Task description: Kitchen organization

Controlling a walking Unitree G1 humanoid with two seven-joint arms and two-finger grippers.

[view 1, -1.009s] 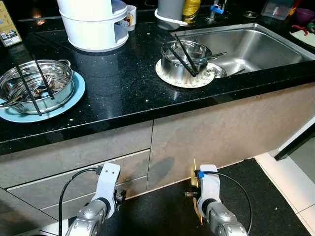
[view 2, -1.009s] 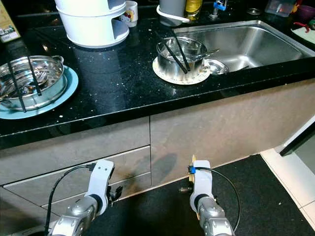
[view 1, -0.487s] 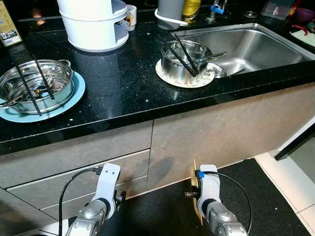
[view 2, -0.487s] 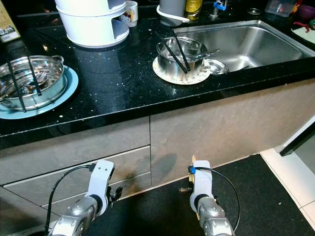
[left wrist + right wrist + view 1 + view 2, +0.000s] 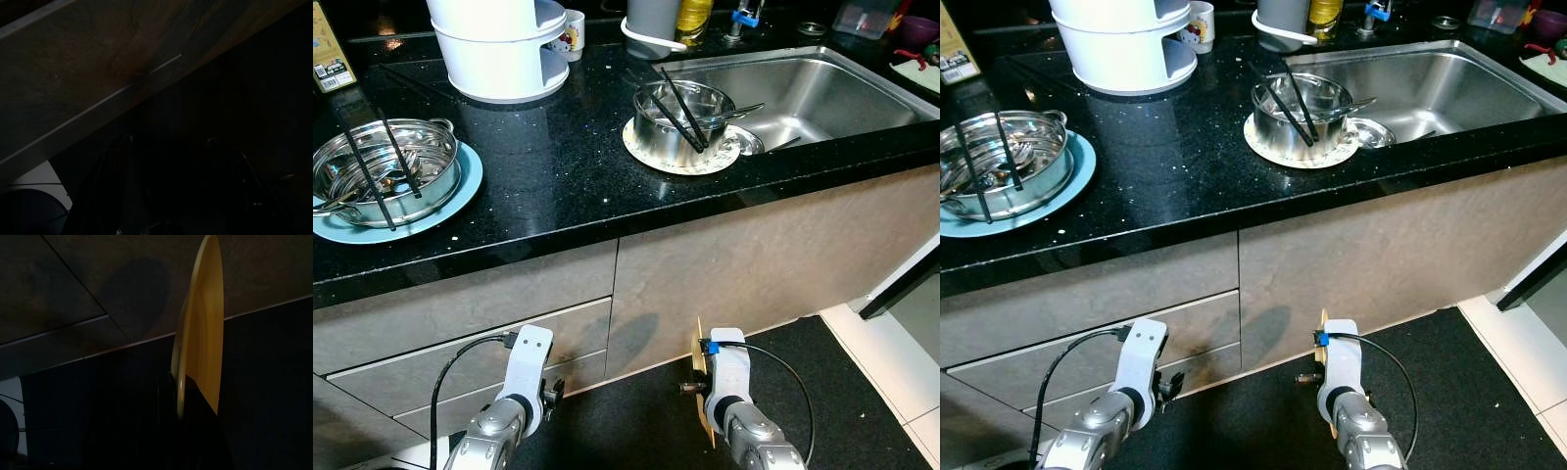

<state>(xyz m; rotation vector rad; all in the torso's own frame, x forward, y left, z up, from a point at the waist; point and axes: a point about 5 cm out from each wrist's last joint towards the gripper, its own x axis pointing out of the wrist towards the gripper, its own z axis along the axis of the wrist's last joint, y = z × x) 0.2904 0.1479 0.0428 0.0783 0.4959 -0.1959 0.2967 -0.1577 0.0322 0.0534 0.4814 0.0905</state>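
Kitchen, black speckled surface (image 5: 558, 186) above grey cabinet fronts, seen from the head cameras; a dark mat covers the floor below. The thing in hand is a yellow plate (image 5: 198, 357), held edge-on low in front of the cabinet doors, well below the surface; the right claw (image 5: 178, 396) is clamped on its upper rim, the dark fingers meeting the plate at its near edge. On the surface stand a steel pot on a white plate (image 5: 680, 122) with black chopsticks leaning in it, just beside the sink (image 5: 813, 93); a second steel pot on a blue plate (image 5: 382, 181) at the robot's left, also carrying chopsticks; a white stacked container (image 5: 499, 44) behind.

Risks, as judged: the plate is pinched at one rim only and hangs vertical, so a quick swing upward could let it pivot or slip; raised close to the cabinet, its top edge could strike the overhanging lip of the surface; set down near the sink, it could knock the leaning chopsticks out of the pot.

Pose: both silver arms hang low, forearms pointing down toward the floor; the left claw (image 5: 166, 196) idles in deep shade near the drawer fronts, and whether its fingers are apart cannot be told.
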